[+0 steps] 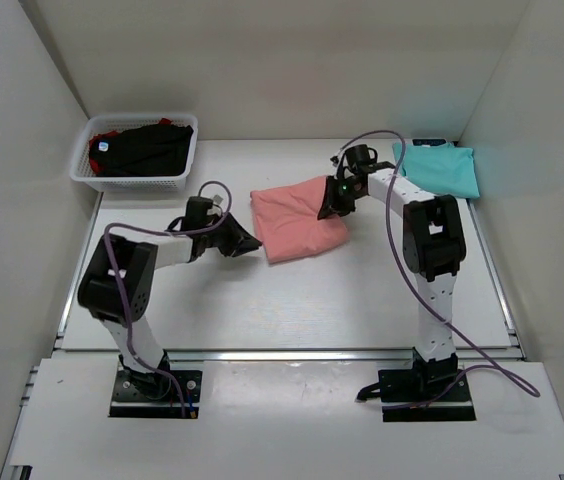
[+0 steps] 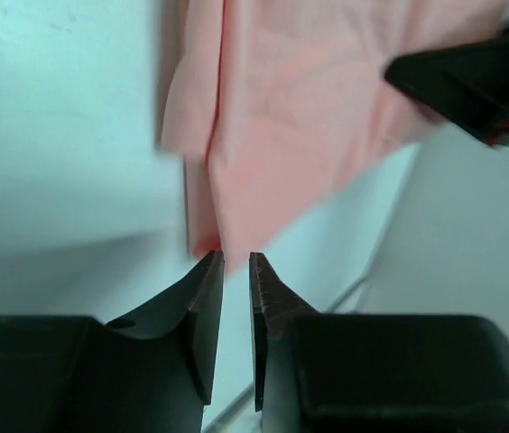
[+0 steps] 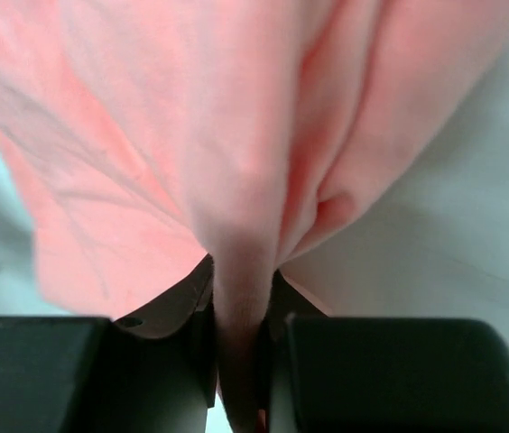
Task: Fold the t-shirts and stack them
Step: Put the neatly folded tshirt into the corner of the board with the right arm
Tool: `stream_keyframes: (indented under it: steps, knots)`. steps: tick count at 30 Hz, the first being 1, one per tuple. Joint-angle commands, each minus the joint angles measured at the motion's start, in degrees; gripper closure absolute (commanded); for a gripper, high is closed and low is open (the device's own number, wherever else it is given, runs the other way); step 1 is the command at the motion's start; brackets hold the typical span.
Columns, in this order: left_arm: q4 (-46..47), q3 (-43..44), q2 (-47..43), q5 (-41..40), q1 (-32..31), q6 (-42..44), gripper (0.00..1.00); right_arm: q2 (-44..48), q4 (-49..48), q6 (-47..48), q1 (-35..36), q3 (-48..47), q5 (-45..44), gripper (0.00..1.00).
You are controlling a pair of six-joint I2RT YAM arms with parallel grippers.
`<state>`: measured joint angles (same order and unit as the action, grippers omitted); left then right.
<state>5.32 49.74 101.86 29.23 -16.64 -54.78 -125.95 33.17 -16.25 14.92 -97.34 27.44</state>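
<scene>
Top view, lower edge: two arm bases bolted side by side on the white table (image 1: 292, 330). Both arms reach up the frame and bend inward toward its centre.

The left gripper (image 1: 247, 242) lies low, its forearm level and its tips pointing right. In the left wrist view its black jaws are all but closed, with only a thin slit between them and nothing in it. The lower-left corner of the folded salmon-pink cloth t-shirt (image 1: 297, 222) sits just beyond those tips, apparently apart from them.

The right arm stands tall at the lower right and bends over at the elbow, so its forearm comes in from the upper right. The right gripper (image 1: 330, 208) sits at the pink shirt's right edge. In the right wrist view its jaws are clenched on a gathered ridge of the pink cloth (image 3: 236, 180), which fans out above the fingers.

The pink shirt lies at the centre of the frame as a folded rectangle. Its long axis runs left to right, rising slightly to the right. It sits between the two grippers, held only at its right end.

Farther up, at the upper right, a folded teal cloth t-shirt (image 1: 442, 168) lies flat, near the right gripper and well apart from the left. The right arm looks better placed to carry the pink shirt onto it.

At the upper left, a white plastic mesh basket (image 1: 87, 178) holds black and red shirts (image 1: 142, 148), nearer the left arm.
</scene>
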Motion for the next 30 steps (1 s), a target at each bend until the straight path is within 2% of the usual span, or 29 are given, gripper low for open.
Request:
stream_keyframes:
  steps: [1, 3, 6, 11, 19, 24, 26, 30]
  knots:
    - [17.42, -4.72, -9.3, 7.41, 3.45, -7.34, 0.71, 5.18, 2.34, 12.19, -1.2, -1.63, -13.09, 1.0]
    - [17.1, -6.4, -12.02, 8.03, 3.29, -7.18, 0.71, 7.03, 1.29, 15.18, -1.99, -1.28, -16.79, 1.0]
    - [11.4, -5.79, -15.63, 6.72, 2.85, -1.58, 0.72, 8.79, 0.76, 20.8, -3.66, -1.89, -23.82, 1.0]
    - [7.69, -8.86, -20.21, 4.69, 3.02, 4.85, 0.71, 9.23, 0.4, 28.8, -7.35, -6.62, -28.74, 0.99]
    - [4.78, -15.1, -24.51, 2.67, 3.11, 8.55, 0.71, 6.6, -0.82, 32.24, -14.83, -16.38, -24.55, 1.0]
    - [3.38, -16.69, -24.96, 3.11, 3.2, 9.52, 0.72, 1.51, 1.81, 31.72, -20.97, -28.05, -21.46, 1.0]
    - [3.21, -16.42, -24.7, 2.58, 3.02, 9.87, 0.72, 0.54, 1.29, 30.76, -22.55, -28.87, -18.67, 1.0]
    - [2.59, -15.81, -24.0, 2.85, 3.02, 10.4, 0.72, -1.93, 1.98, 30.84, -26.16, -30.19, -18.65, 0.99]
